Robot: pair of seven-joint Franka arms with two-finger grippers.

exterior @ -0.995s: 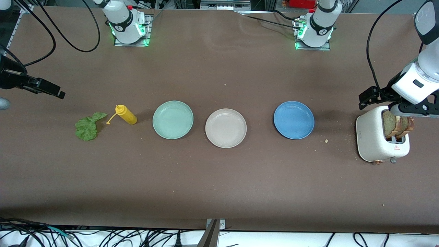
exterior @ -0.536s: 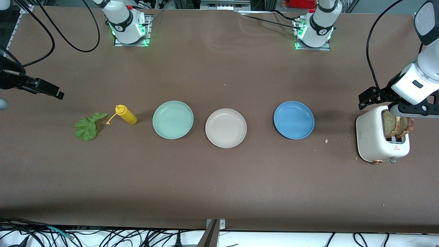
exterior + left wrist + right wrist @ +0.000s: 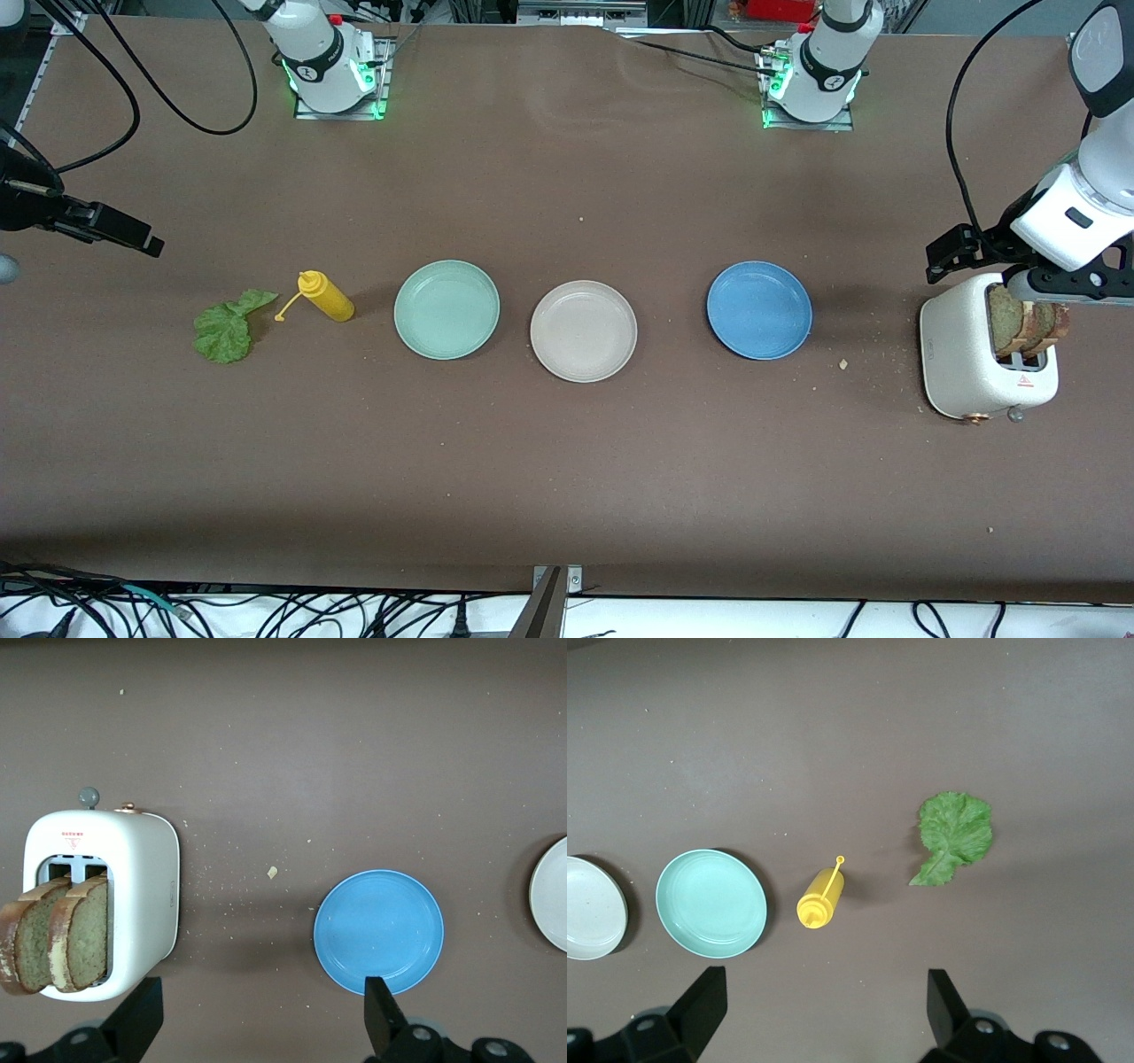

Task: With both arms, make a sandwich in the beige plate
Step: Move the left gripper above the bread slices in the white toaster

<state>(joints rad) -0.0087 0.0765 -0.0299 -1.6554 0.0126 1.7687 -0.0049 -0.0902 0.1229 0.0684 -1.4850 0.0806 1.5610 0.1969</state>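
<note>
On surface: beige plate (image 3: 583, 330) empty, mid-row.
Left claw (image 3: 257, 1028): spread, over toaster (image 3: 966, 363) with bread slices (image 3: 1028, 323).
Right claw (image 3: 819, 1019): spread, above lettuce (image 3: 223, 328) end.

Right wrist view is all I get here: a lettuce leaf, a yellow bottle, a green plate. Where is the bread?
Observer: Two bread slices stand in a white toaster at the left arm's end of the table.
Operator: Is anything holding them?
Observer: No. The left gripper is over the table beside the toaster, fingers open and empty.
Operator: Any plate I miss?
Observer: A blue plate, empty, between the beige plate and the toaster.
</note>
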